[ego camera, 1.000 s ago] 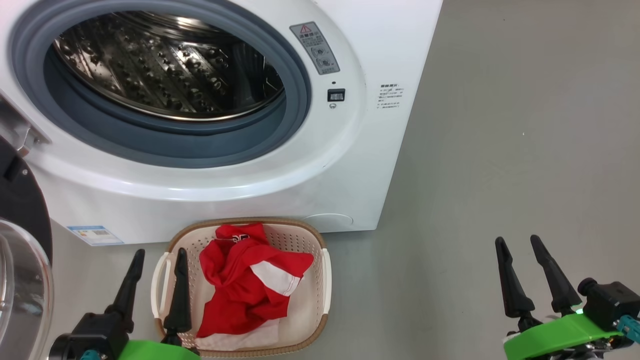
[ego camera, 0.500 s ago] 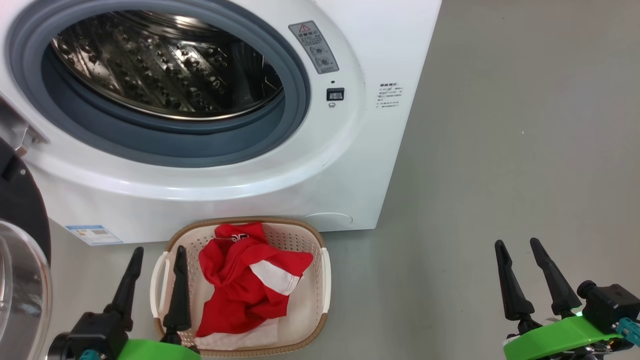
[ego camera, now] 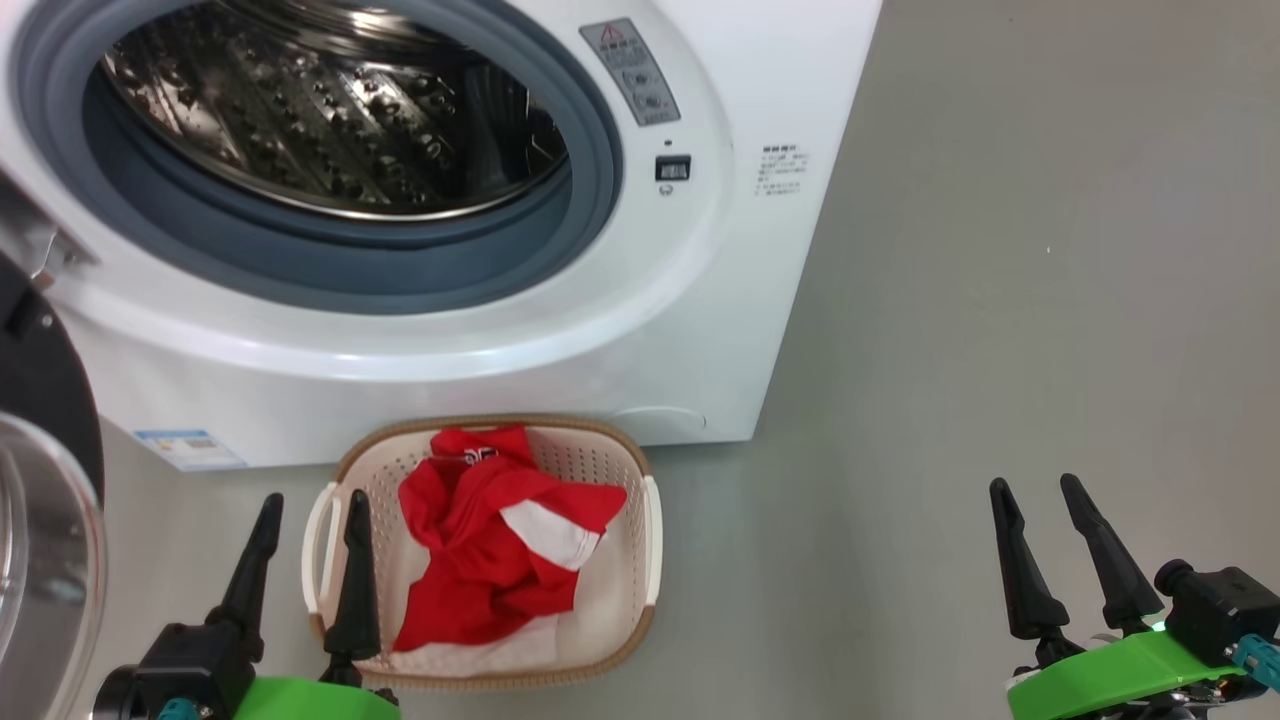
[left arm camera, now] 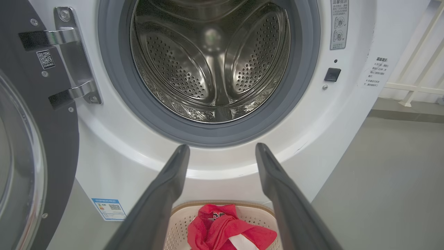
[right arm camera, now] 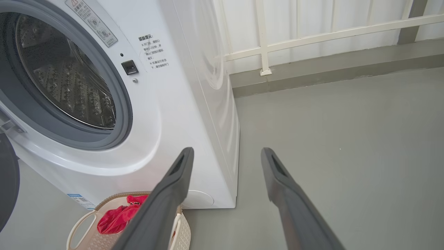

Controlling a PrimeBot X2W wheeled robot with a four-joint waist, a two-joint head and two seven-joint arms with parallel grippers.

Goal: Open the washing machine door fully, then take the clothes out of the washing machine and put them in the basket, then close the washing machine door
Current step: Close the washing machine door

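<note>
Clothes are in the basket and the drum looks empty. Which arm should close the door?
Left. The open door hangs at the robot's far left, just beside the left gripper, which is open and free. The right gripper sits far off, beyond the basket.

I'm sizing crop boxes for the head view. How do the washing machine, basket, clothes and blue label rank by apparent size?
1. Big white front-loading washing machine, cut off by the frame yet clearly largest.
2. Cream perforated plastic basket.
3. Crumpled red and white clothes inside it.
4. Small blue label sticker.
</note>
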